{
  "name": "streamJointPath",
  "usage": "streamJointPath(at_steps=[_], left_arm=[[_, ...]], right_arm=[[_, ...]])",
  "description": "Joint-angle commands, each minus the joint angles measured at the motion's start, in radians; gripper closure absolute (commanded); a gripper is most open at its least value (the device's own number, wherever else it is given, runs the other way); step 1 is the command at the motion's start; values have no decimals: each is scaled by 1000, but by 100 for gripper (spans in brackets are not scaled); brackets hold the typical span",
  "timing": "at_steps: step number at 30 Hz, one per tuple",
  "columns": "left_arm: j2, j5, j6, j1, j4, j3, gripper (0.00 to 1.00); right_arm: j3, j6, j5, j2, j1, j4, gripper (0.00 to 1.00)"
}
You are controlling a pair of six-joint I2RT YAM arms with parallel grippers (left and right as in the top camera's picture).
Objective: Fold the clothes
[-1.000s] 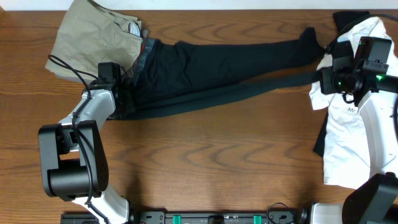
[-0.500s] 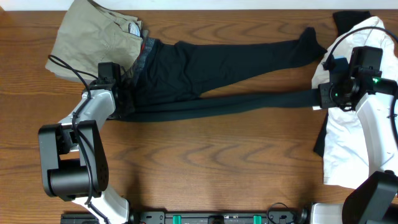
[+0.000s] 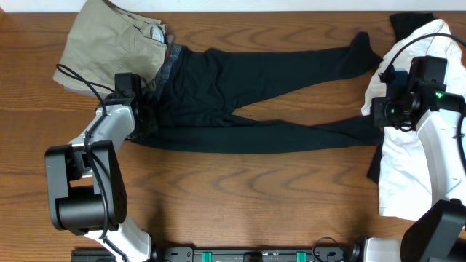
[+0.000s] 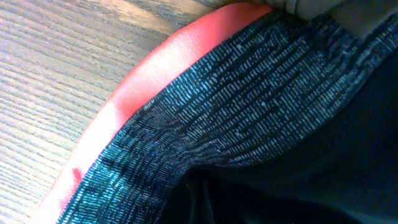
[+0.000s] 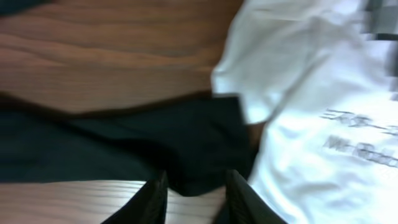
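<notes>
Black trousers [image 3: 218,91] lie stretched across the table [image 3: 240,196], waistband [image 4: 249,106] under the left gripper [image 3: 142,116], its grip hidden, seemingly anchoring them, while the right gripper [image 5: 196,199], fingers apart and empty, sits at the near leg's cuff [image 5: 186,146], probably to straighten it.

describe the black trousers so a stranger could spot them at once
On the wooden table, look between the khaki trousers on the left and the white T-shirt on the right. The black trousers stretch across that gap, legs splayed. Only they are long and thin, with a grey waistband edged in red-orange.
</notes>
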Motion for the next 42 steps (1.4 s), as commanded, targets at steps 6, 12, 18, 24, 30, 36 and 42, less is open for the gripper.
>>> streamJointPath(at_steps=[6, 12, 18, 24, 30, 36, 42], left_arm=[[30, 35, -13, 9, 5, -18, 94], [-27, 80, -4, 9, -106, 16, 94], [-152, 91, -10, 9, -309, 26, 92], [-164, 105, -44, 9, -417, 11, 89], [-159, 105, -43, 9, -309, 3, 89], [-159, 105, -16, 9, -216, 3, 89], [-159, 100, 58, 9, -168, 3, 88]], right_arm=[[-1, 33, -278, -2, 9, -98, 62], [-1, 34, -278, -2, 10, -152, 56], [-1, 103, -278, -2, 10, -118, 55], [-1, 126, -278, -2, 10, -86, 50], [-6, 130, -250, 7, 9, -62, 52], [-40, 314, -68, 24, 10, -102, 54], [-131, 418, 74, 26, 6, -41, 41]])
